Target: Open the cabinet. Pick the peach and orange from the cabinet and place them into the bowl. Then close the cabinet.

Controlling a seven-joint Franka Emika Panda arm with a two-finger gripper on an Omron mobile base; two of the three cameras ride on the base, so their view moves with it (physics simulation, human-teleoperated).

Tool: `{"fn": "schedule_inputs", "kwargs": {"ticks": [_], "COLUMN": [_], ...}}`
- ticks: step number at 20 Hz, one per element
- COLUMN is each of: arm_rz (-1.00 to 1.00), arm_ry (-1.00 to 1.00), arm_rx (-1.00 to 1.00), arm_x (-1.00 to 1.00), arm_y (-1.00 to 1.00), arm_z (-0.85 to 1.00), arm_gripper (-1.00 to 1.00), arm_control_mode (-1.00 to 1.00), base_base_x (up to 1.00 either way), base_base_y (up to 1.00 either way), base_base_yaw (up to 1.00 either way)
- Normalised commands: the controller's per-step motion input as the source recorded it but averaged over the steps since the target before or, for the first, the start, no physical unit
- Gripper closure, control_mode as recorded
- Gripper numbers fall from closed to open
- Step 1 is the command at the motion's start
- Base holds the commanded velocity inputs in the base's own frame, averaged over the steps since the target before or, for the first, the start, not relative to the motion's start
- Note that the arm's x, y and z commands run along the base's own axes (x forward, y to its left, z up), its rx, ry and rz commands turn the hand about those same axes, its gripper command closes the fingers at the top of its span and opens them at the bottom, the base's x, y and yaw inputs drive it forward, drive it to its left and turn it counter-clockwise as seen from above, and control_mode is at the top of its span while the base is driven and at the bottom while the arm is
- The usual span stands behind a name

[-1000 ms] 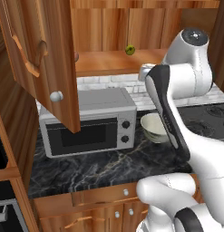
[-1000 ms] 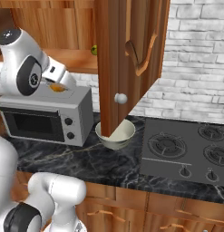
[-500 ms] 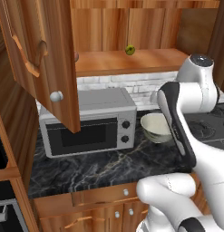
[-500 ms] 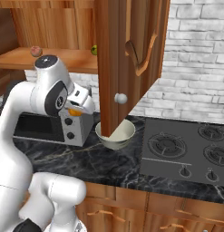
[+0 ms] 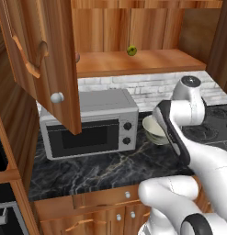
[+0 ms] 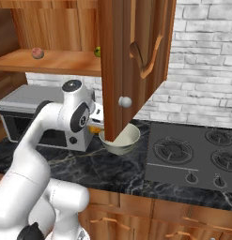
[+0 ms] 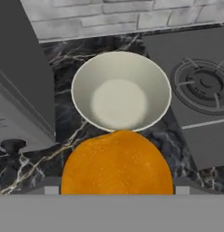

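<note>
I have the orange (image 7: 117,162) clamped in my end effector (image 6: 95,127), hanging just short of the bowl (image 7: 121,90) on the dark marble desk (image 5: 101,167) beside the microwave (image 5: 89,121). Cabinet (image 6: 134,61) doors are open; the peach (image 6: 37,53) sits on the shelf at its far left, the green-yellow fruit (image 5: 131,50) further back. The orange looks firm, light and round, likely to roll, so I judge a grip across its widest middle best, and a low release over the bowl.

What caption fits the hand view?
Pincer holding the orange just short of the empty bowl.
</note>
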Motion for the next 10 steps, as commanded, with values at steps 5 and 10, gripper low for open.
{"fn": "schedule_inputs", "kwargs": {"ticks": [5, 10], "arm_rz": [0.06, 0.00], "arm_ry": [0.17, 0.13], "arm_rx": [0.09, 0.03], "arm_x": [1.00, 0.72], "arm_y": [-0.52, -0.11], "arm_z": [-0.43, -0.10], "arm_gripper": [1.00, 1.00], "arm_control_mode": [-1.00, -1.00], "base_base_x": [0.00, 0.00], "base_base_y": [0.00, 0.00], "base_base_yaw": [0.00, 0.00]}}
